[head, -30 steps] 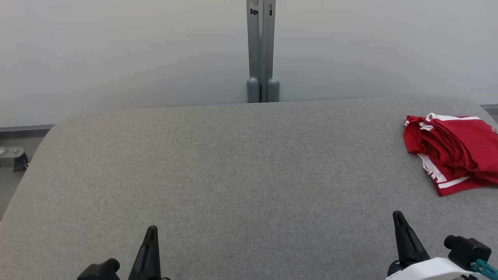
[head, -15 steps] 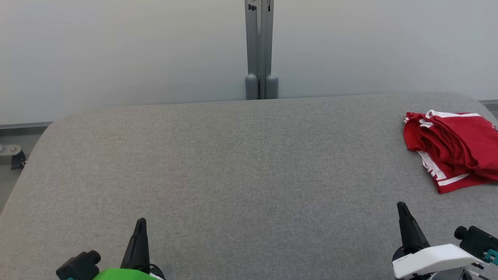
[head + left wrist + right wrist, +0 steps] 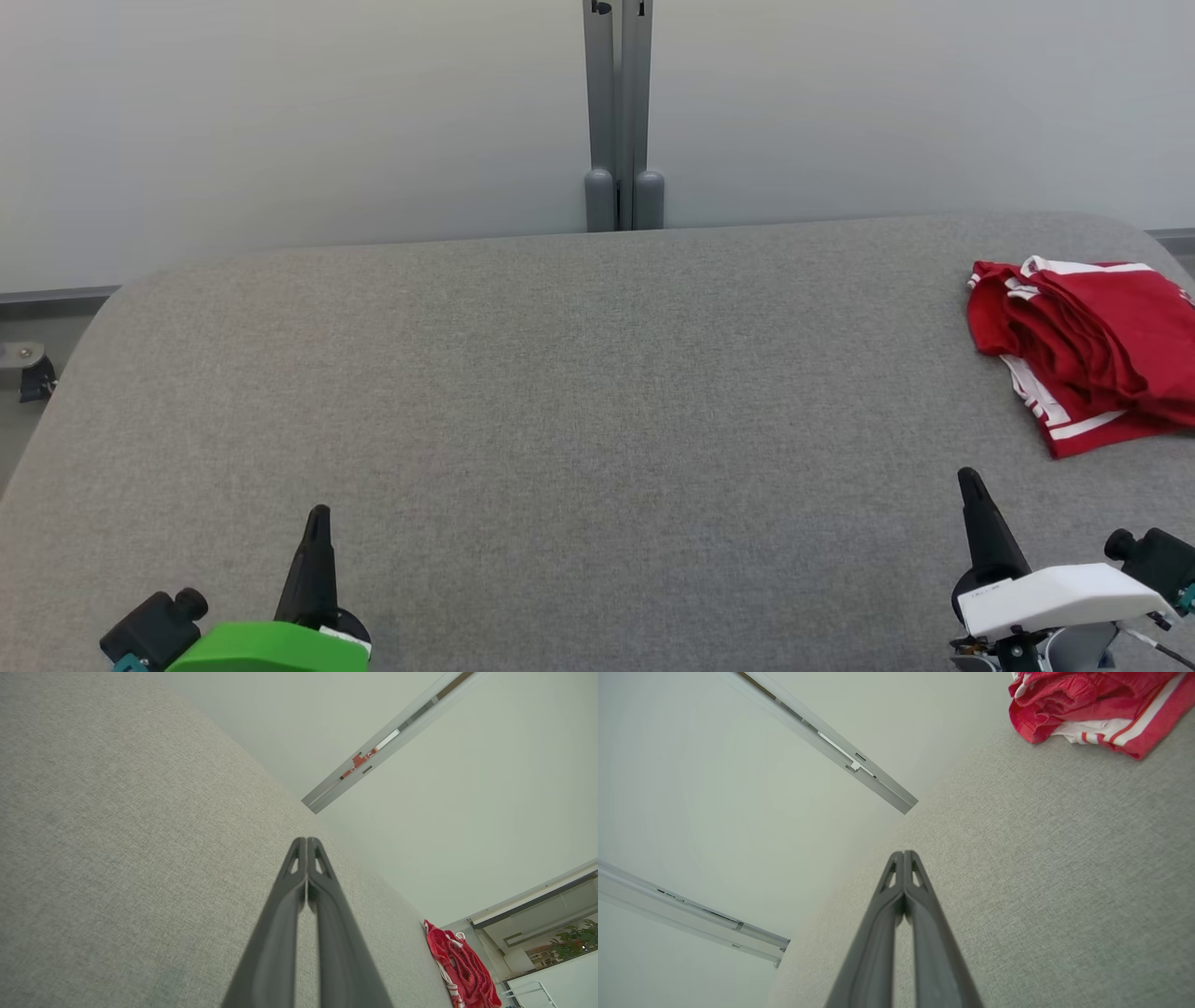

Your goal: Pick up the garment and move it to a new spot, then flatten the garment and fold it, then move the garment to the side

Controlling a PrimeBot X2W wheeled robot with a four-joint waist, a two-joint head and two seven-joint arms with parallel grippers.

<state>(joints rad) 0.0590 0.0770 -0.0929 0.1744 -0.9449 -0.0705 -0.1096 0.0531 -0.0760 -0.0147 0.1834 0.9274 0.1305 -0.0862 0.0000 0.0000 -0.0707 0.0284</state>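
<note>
I see the garment (image 3: pixel 1088 350) as red cloth with white edge stripes, bunched into a loosely folded heap. It lies on the grey table (image 3: pixel 560 373), near its far right corner.

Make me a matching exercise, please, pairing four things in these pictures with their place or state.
Things:
1. garment
2. left end effector
3. right end effector
4. post

Places or states:
A. shut, at the lower left of the head view
B. red with white stripes, bunched at the right end of the table
C. grey, upright behind the table's far edge
D. shut, at the lower right, on the garment's side

Pairs: 1-B, 2-A, 3-D, 4-C
</note>
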